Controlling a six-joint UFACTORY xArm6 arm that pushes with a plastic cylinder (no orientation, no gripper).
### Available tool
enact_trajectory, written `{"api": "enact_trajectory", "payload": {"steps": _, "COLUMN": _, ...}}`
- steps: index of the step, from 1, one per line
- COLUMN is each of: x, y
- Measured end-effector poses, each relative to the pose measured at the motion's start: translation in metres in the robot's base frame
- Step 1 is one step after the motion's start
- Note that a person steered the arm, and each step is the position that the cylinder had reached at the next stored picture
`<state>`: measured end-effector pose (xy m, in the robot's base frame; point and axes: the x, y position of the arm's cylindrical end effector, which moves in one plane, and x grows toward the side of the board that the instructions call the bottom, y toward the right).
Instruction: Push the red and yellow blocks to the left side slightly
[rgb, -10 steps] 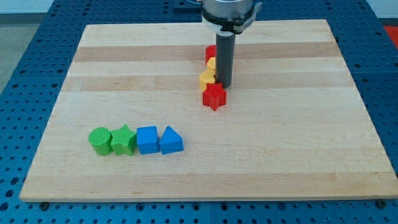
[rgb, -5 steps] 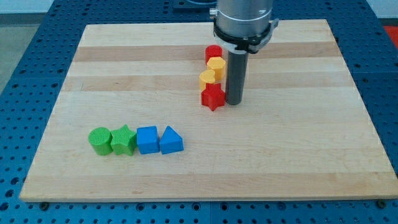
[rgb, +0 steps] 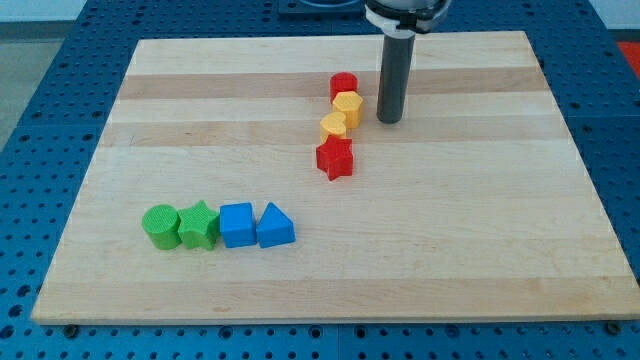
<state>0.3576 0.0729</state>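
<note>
- green round block (rgb: 159, 224), green star block (rgb: 199, 224), blue square block (rgb: 237, 224), blue wedge block (rgb: 275, 226): row well below-left of red star, apart from it.
- red star block (rgb: 335, 158), two yellow blocks (rgb: 334, 125) (rgb: 347, 104), red round block (rgb: 344, 85): touching column above it.
- my tip (rgb: 388, 121): bare rod, grasps nothing; just right of upper yellow, not touching.
- judgement: leftward shove looks incomplete; column slants.

Single camera looking down at an angle from the view's bottom edge, facing the wooden board (rgb: 420, 250), taking in nearly all of it, blue pegboard table (rgb: 40, 120) showing around.
</note>
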Motion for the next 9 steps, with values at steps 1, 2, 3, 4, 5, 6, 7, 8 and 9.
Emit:
{"api": "enact_trajectory", "payload": {"steps": 1, "x": -0.002, "y": -0.007}}
{"api": "enact_trajectory", "payload": {"steps": 2, "x": -0.002, "y": -0.009}}
{"api": "enact_trajectory", "payload": {"steps": 3, "x": -0.002, "y": -0.012}}
{"api": "enact_trajectory", "payload": {"steps": 4, "x": -0.002, "y": -0.016}}
{"api": "enact_trajectory", "payload": {"steps": 5, "x": -0.002, "y": -0.024}}
{"api": "enact_trajectory", "payload": {"steps": 6, "x": -0.002, "y": -0.033}}
{"api": "enact_trajectory", "payload": {"steps": 7, "x": -0.002, "y": -0.033}}
{"api": "enact_trajectory", "payload": {"steps": 8, "x": -0.003, "y": -0.01}}
{"api": "enact_trajectory", "payload": {"steps": 9, "x": -0.028, "y": 0.021}}
